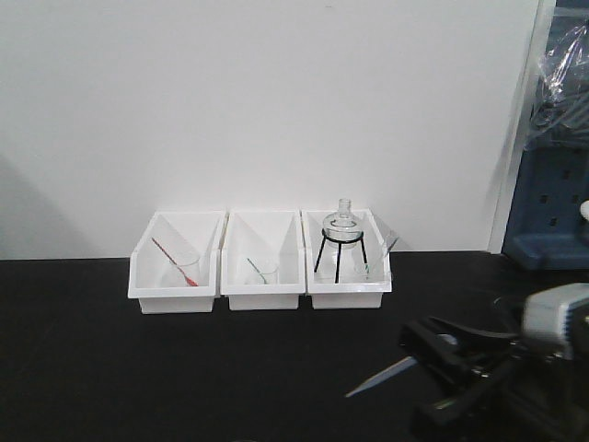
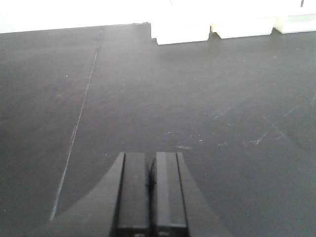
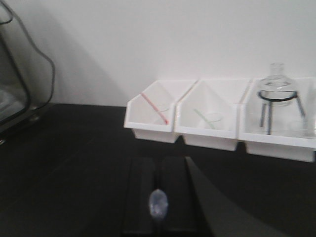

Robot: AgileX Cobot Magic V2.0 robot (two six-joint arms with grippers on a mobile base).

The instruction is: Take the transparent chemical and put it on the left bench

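The transparent chemical is a small clear beaker [image 1: 365, 271], faint, in the right white bin [image 1: 348, 296] beside the round flask on its black wire stand [image 1: 341, 241]. It also shows faintly in the right wrist view [image 3: 297, 126]. My right gripper [image 1: 416, 348] is well above the table at the front right, well short of the bins. It is shut [image 3: 159, 160] on a pale pointed dropper-like piece [image 1: 382, 376], seen end-on as a pale oval [image 3: 158, 204]. My left gripper [image 2: 150, 155] is shut and empty over the black table, and is out of the front view.
Three white bins stand in a row by the white wall. The left bin [image 1: 175, 285] holds a beaker with a red stick, the middle bin [image 1: 262, 295] one with a green stick. Blue equipment [image 1: 552, 203] stands at the right, and a dark machine [image 3: 12, 98] at the far left.
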